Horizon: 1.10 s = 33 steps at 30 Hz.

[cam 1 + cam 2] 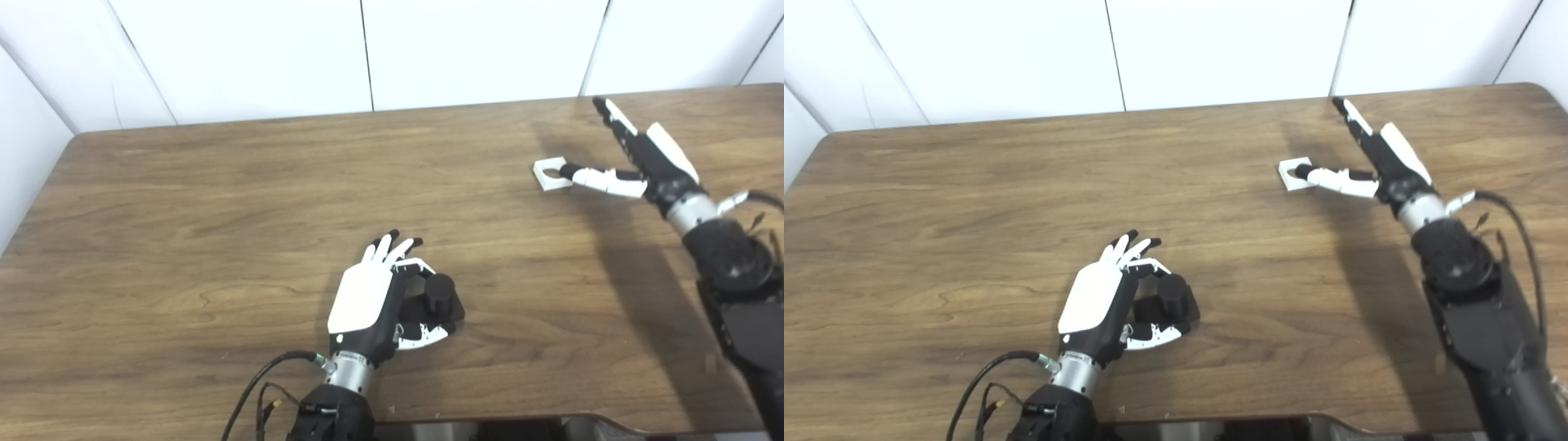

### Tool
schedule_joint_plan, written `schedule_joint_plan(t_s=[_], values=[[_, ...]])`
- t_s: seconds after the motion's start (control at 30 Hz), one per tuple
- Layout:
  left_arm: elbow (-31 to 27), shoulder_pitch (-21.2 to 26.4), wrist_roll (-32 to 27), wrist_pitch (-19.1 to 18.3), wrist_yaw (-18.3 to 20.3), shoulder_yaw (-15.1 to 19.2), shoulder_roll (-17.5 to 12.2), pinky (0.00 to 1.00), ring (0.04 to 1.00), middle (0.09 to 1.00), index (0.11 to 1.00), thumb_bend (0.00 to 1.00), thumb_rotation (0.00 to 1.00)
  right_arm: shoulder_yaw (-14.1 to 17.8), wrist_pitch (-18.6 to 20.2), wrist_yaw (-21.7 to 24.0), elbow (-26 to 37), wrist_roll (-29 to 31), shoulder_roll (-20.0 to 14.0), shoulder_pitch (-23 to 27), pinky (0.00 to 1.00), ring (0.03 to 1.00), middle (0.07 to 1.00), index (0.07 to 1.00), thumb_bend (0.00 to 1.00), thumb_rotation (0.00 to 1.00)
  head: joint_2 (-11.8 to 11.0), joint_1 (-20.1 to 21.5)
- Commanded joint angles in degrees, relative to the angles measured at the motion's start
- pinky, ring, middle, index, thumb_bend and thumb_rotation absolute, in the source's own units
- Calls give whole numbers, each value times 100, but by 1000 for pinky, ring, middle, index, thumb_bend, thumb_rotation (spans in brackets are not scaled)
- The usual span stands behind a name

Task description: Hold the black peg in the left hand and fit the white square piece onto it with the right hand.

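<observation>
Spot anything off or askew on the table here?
Nothing damaged or spilled. The white square piece lies flat but turned askew to the wooden table's edges, right hand's thumb at it. The black peg stands upright inside the left hand.

We see the peg (439, 293) near the bench's (184, 245) front, centre; the square piece (549, 173) lies well apart, behind and right.

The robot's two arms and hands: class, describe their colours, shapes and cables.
Each hand, left hand and right hand, has a white back shell, black-and-white fingers with black tips, a silver wrist collar and a bulky black forearm. Thin black cables loop beside both wrists.
</observation>
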<state>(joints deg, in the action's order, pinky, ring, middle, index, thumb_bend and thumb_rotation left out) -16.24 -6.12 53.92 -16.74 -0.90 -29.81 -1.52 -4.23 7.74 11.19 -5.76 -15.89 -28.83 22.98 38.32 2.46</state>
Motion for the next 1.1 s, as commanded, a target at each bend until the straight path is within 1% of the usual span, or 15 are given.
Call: schedule_joint_plan(t_s=[0.0, 0.1, 0.27, 0.3, 0.4, 0.53, 0.7, 0.9, 1.07], values=[[253, -284, 77, -42, 106, -64, -30, 1000, 1000, 908, 489, 514, 75, -117, -81, 194, -109, -173, -244, 494, 1000, 1000, 999, 957, 804, 377, -1, -1], [262, -274, 64, -40, 77, -68, -33, 1000, 1000, 907, 489, 514, 75, -323, -131, 355, -386, -392, -394, 768, 1000, 1000, 992, 924, 814, 343, -1, -2], [276, -265, 31, -24, 39, -55, -43, 1000, 1000, 906, 489, 514, 75, -635, -229, 487, -760, -795, -520, 1142, 1000, 1000, 988, 860, 836, 310, 0, 19], [270, -266, 31, -30, 47, -53, -42, 1000, 1000, 906, 489, 515, 75, -679, -251, 509, -819, -851, -530, 1201, 1000, 1000, 990, 834, 845, 291, -2, 22], [253, -270, 39, -37, 62, -56, -43, 1000, 1000, 907, 489, 514, 74, -859, -361, 565, -1031, -1063, -579, 1416, 1000, 1000, 996, 796, 863, 258, 2, 32], [256, -268, 45, -44, 73, -64, -36, 1000, 1000, 908, 489, 514, 75, -1082, -448, 638, -1248, -1397, -631, 1651, 1000, 1000, 1000, 768, 879, 241, -39, 44], [273, -266, 7, -37, 88, -65, -30, 1000, 1000, 910, 489, 514, 75, -1354, -569, 669, -1613, -1774, -665, 1957, 1000, 1000, 1000, 719, 917, 193, -56, 39], [270, -263, 5, -40, 74, -68, -12, 1000, 1000, 907, 488, 514, 74, -1552, -637, 697, -1916, -2066, -666, 2211, 1000, 1000, 1000, 699, 932, 178, -58, 49], [265, -251, 10, -57, 97, -77, 2, 1000, 1000, 909, 489, 514, 75, -1633, -687, 679, -2079, -2160, -628, 2337, 1000, 1000, 1000, 696, 937, 174, -65, 72]])
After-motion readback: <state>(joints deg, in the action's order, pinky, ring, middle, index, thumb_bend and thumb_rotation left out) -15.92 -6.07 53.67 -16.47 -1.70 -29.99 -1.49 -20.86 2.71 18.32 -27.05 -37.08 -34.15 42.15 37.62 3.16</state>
